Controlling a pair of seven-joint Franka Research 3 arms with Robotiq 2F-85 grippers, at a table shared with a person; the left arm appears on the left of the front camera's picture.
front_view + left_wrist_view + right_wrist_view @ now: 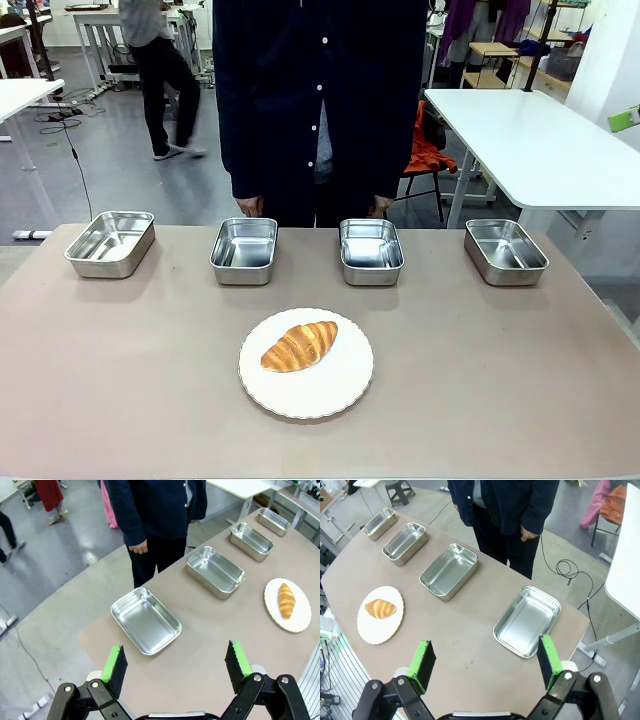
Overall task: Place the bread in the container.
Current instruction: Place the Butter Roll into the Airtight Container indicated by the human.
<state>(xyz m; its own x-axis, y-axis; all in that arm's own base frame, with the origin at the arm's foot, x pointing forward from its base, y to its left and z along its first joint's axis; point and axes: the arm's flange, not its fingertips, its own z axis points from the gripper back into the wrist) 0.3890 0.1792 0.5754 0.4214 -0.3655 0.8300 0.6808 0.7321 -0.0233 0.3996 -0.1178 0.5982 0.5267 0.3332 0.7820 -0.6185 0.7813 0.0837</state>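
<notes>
No words, numbers, labels or signs can be read anywhere in these pictures.
</notes>
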